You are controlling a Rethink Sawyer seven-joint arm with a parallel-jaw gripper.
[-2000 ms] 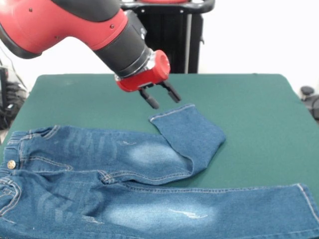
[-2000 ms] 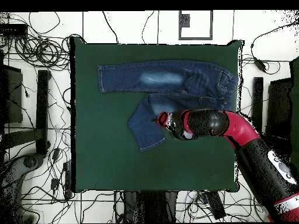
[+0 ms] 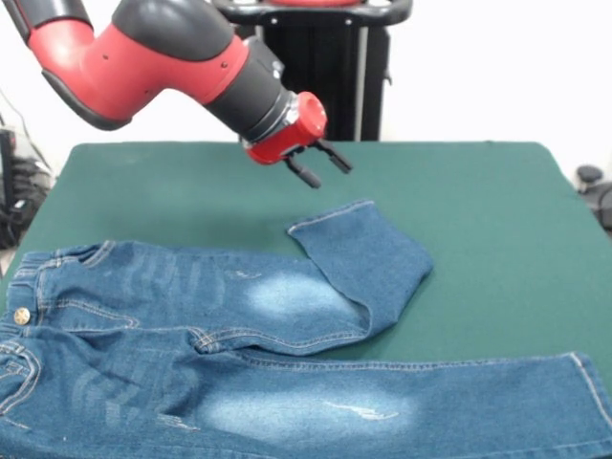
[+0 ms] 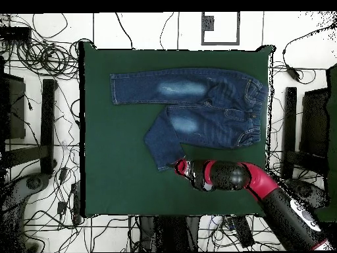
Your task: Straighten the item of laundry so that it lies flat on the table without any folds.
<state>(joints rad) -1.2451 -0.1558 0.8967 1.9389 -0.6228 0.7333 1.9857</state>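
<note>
Item: pair of blue denim jeans (image 3: pixel 239 354), laid on the dark green worktop (image 3: pixel 478 191). In the front view the jeans are placed along the camera-side edge of the worktop, the waistband (image 3: pixel 24 296) at the picture's left, with a metal button (image 3: pixel 21 315) seen there. One leg (image 3: pixel 411 406) is stretched straight toward the right, its hem close to the worktop's right edge. The other leg (image 3: pixel 368 263) is doubled back at about the knee, so that its hemmed cuff (image 3: pixel 330 217) is turned up toward the robot side and rests beside the fold. Faded pale patches (image 3: pixel 292 295) are seen on both thighs; orange-tan stitching is visible along seams and pockets.

In the overhead view the jeans (image 4: pixel 197 105) are found in the half of the worktop (image 4: pixel 112 184) farther from the robot's base, the straight leg running along the far edge, the folded leg angled down toward the base.

Gripper (image 3: pixel 318 168): carried on the red and black arm (image 3: pixel 163 57), held in the air above bare worktop, just beyond the upturned cuff on the robot side, apart from the cloth. The black fingers (image 3: pixel 306 175) are spread; nothing is held between them. In the overhead view the gripper (image 4: pixel 180 166) is seen just beside the cuff's end.
</note>
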